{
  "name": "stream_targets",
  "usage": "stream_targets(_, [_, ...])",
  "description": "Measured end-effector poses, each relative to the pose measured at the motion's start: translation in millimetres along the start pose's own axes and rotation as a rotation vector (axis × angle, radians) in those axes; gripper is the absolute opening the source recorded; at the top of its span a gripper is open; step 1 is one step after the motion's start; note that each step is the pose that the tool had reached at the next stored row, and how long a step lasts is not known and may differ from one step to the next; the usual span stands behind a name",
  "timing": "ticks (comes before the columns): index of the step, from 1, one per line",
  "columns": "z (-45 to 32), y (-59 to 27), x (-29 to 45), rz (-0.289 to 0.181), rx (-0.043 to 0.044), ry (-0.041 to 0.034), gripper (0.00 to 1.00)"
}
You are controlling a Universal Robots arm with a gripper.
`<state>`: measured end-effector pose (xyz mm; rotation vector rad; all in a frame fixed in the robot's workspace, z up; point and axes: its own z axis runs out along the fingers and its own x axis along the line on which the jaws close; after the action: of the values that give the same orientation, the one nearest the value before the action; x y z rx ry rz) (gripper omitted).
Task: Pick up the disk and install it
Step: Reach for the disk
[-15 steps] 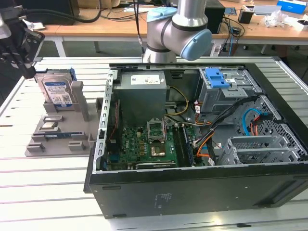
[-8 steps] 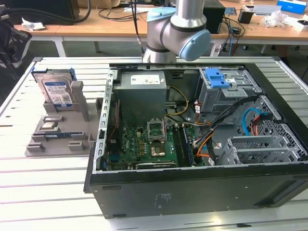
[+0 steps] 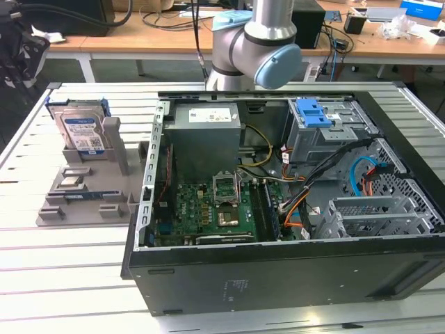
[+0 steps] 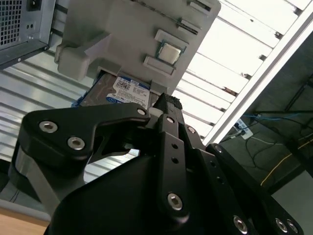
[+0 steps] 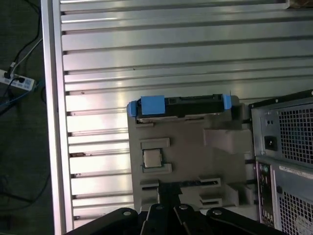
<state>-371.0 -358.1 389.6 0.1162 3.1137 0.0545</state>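
Note:
The disk (image 3: pixel 83 132) stands upright in the grey holder block (image 3: pixel 90 191) on the slatted table, at the exterior view's left. It is silver with a blue-and-white label and blue rails. In both wrist views I look down on it: the disk (image 5: pixel 178 105) shows edge-on at one end of the holder (image 5: pixel 195 161), and the disk's label (image 4: pixel 120 90) peeks out beyond the holder (image 4: pixel 132 34). My gripper (image 5: pixel 169 185) hangs well above the holder, apart from the disk. The gripper (image 4: pixel 168 102) has its black fingers together with nothing between them.
An open computer case (image 3: pixel 278 209) lies beside the holder, with a metal drive cage topped by a blue latch (image 3: pixel 313 111). A small square chip (image 5: pixel 152 157) sits in the holder. The table's edge rail (image 5: pixel 51 122) borders a drop to floor cables.

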Motion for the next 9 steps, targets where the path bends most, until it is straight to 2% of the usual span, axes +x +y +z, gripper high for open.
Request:
stream_targets(4, [4.3, 13.9, 8.8, 0.0, 0.0057, -0.0006, 0.11])
stream_targets(9, [8.5, 21.9, 16.3, 0.0, 0.0095, -0.0006, 0.11])
